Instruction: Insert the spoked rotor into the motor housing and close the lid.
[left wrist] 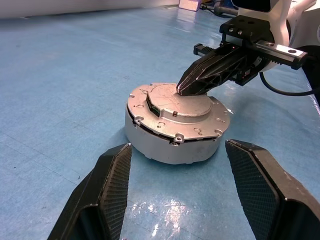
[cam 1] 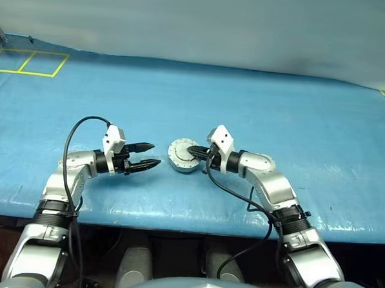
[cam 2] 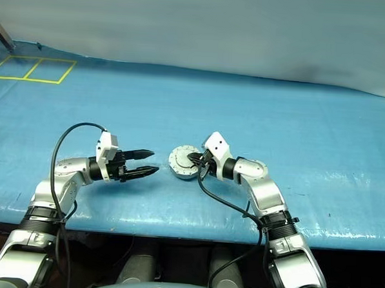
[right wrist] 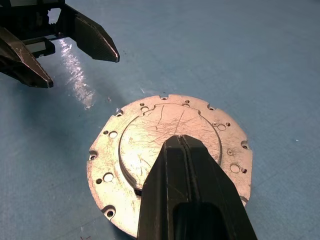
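A blue table cover [cam 1: 259, 109] carries the motor housing [left wrist: 172, 145], a short round grey cup standing upright near the front edge, between the two grippers. The lid [right wrist: 170, 150] sits on top of the housing, plain grey face up, its rim dotted with small holes and notches and its raised centre scratched. A dark seam shows between lid and cup at one side in the left wrist view, so the lid seems not fully seated there. What lies inside the housing is hidden by the lid.

Right gripper [left wrist: 186, 89]: the two black fingers are pressed together into a single wedge with nothing between them; the tip rests on the raised centre of the lid.

Left gripper [cam 1: 152, 154]: its fingers [left wrist: 107, 185] stand well apart and hold nothing. It hangs just above the cover, beside the housing on the robot's left, pointing at it without touching.

Yellow tape lines [cam 1: 29, 63] mark rectangles on the far left part of the cover, well apart from the housing.
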Available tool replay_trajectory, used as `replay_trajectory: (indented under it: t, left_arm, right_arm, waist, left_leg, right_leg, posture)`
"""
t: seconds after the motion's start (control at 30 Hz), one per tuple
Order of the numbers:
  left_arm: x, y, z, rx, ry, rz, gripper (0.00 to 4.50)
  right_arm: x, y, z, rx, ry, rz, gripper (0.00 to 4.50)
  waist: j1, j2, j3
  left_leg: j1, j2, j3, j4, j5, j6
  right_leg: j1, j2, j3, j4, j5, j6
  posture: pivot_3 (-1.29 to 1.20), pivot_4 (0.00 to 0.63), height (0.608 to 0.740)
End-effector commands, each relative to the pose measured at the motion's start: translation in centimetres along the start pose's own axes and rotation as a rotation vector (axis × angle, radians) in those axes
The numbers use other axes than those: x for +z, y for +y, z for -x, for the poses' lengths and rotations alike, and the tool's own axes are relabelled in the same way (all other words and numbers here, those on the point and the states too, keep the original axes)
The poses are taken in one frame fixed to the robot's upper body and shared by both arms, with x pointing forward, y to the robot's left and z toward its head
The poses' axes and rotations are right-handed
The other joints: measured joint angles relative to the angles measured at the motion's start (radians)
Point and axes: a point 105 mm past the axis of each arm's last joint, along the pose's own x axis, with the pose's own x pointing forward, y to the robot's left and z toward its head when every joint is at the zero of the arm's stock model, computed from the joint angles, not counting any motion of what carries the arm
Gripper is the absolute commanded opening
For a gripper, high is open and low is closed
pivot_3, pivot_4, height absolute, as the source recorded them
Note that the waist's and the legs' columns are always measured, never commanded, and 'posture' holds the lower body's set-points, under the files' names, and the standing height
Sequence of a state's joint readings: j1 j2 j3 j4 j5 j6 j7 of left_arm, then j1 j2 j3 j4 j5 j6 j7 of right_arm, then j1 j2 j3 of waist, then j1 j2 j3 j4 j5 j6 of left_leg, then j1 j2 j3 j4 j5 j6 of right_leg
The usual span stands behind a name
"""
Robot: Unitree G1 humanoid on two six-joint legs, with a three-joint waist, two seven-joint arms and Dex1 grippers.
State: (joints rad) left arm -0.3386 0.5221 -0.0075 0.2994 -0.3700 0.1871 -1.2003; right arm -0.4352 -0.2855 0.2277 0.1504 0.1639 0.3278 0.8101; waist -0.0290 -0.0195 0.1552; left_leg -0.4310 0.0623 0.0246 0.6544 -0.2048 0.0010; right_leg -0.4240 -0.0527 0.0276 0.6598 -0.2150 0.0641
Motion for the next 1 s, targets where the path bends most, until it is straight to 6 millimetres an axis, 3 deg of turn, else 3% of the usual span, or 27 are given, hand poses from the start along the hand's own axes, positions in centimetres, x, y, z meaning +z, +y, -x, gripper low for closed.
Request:
replay_trajectory:
  t: [0.03,0.2,0.4,0.5,0.63,1.0]
  left_arm:
    - [1.7,-0.1,-0.1,-0.012,-0.032,-0.054,3.24]
    - [1.4,-0.4,-0.4,-0.029,-0.017,-0.053,3.24]
    - [1.2,-1.0,-1.6,-0.054,-0.033,-0.058,3.24]
    - [0.9,-1.4,-2.1,-0.068,-0.027,-0.062,3.24]
    - [0.8,-1.5,-2.5,-0.078,-0.027,-0.061,3.27]
    - [0.9,-1.1,-1.8,-0.064,-0.022,-0.067,3.27]
  right_arm:
    - [-0.7,0.7,-0.4,-0.005,-0.003,-0.021,0.0]
    - [-1.3,0.8,-0.5,-0.045,-0.021,-0.049,0.0]
    - [2.2,0.2,0.5,-0.088,-0.186,-0.068,0.0]
    - [2.9,0.2,0.9,-0.076,-0.207,-0.078,0.0]
    - [2.5,0.2,0.8,-0.088,-0.181,-0.067,0.89]
    - [1.7,0.8,-0.1,-0.107,-0.186,-0.133,4.48]
  waist:
    - [0.0,0.0,0.0]
    - [-0.001,0.0,0.0]
    - [0.003,0.0,0.0]
    - [0.003,0.0,0.0]
    - [0.003,0.0,0.0]
    - [0.002,0.0,0.0]
  left_leg:
    - [0.0,0.0,0.0,0.0,0.0,0.0]
    - [0.0,0.0,0.0,0.0,0.0,0.0]
    - [0.0,0.0,0.0,0.0,0.0,0.0]
    - [0.0,0.0,0.0,0.0,0.0,0.0]
    - [0.0,0.0,0.0,0.0,0.0,0.0]
    - [-0.001,0.0,0.0,-0.001,0.0,0.0]
  right_leg:
    - [0.0,0.0,0.0,0.0,0.0,0.0]
    - [0.0,0.0,0.0,0.0,0.0,0.0]
    - [0.0,0.0,0.0,0.0,0.0,0.0]
    - [0.0,0.0,0.0,0.0,0.0,0.0]
    - [0.0,0.0,0.0,0.0,0.0,-0.001]
    - [-0.001,0.0,0.0,-0.001,-0.001,-0.001]
  posture:
    - [0.0,0.15,0.74]
    - [0.0,0.15,0.74]
    - [0.0,0.15,0.74]
    - [0.0,0.15,0.74]
    - [0.0,0.15,0.74]
    - [0.0,0.15,0.74]
